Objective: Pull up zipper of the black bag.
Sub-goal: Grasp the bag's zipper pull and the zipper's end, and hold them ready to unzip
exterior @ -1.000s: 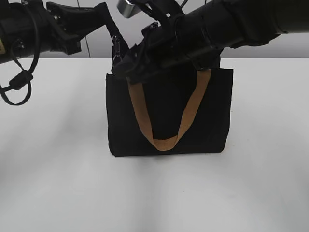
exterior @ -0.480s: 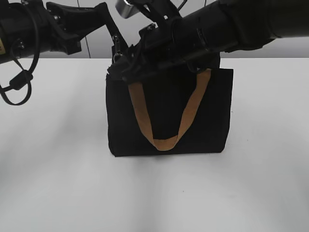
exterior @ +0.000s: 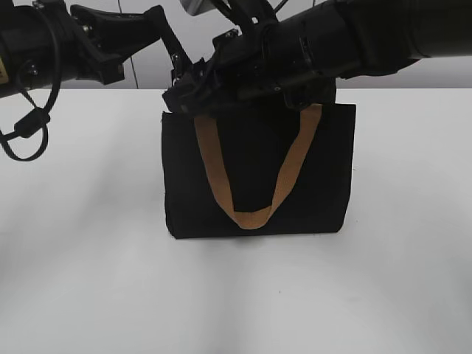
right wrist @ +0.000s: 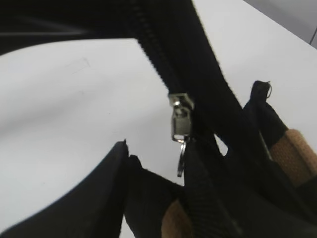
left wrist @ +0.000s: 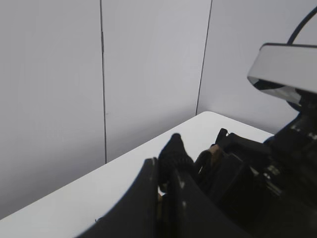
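Note:
The black bag [exterior: 258, 169] stands upright on the white table, one tan handle [exterior: 251, 217] hanging down its front. My left gripper [exterior: 177, 72] is at the bag's top left corner; the left wrist view shows it [left wrist: 166, 186] shut on a fold of the bag's black fabric [left wrist: 173, 151]. My right gripper [exterior: 182, 99] reaches across the bag's top to the same corner. In the right wrist view the zipper [right wrist: 153, 44] is open beyond its silver slider [right wrist: 179, 115]. The pull tab [right wrist: 182, 158] hangs loose. The right fingers [right wrist: 158, 193] stand apart around the bag's top edge.
The white table [exterior: 88, 258] spreads out in front of and beside the bag. A grey panelled wall [left wrist: 148, 59] stands close behind the table's far edge. The right arm's body [exterior: 354, 37] lies over the bag's top, and its camera housing [left wrist: 285, 67] is near the left gripper.
My right gripper has moved a little left and up along the bag's top edge toward the left corner. The left arm and the bag have stayed where they were.

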Robot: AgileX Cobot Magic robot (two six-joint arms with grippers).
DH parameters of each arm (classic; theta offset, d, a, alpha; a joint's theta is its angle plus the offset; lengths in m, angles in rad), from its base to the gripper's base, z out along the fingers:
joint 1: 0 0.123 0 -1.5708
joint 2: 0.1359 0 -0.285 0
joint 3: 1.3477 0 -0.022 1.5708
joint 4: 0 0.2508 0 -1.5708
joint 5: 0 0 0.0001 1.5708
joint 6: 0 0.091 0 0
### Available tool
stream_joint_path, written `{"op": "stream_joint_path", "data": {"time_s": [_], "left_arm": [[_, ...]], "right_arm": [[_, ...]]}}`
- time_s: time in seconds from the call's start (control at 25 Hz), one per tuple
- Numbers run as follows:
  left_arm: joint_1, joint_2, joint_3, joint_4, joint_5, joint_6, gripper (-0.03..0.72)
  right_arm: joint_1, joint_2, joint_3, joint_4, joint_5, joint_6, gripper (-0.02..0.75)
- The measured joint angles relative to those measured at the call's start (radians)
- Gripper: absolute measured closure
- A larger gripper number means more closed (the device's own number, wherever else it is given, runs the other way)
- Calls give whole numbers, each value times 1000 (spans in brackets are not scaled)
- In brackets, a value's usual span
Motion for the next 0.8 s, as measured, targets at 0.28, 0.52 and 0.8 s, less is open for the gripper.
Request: {"op": "stream_joint_path", "data": {"time_s": [0.28, 0.52, 0.8], "left_arm": [[0, 0, 0, 1, 10, 0, 673], [0, 0, 0, 4, 40, 0, 673], [0, -1, 0, 68, 208, 0, 673]], "right_arm": [[0, 0, 0, 3, -32, 0, 615], [0, 0, 0, 6, -48, 4, 738], [0, -12, 0, 6, -49, 55, 738]]}}
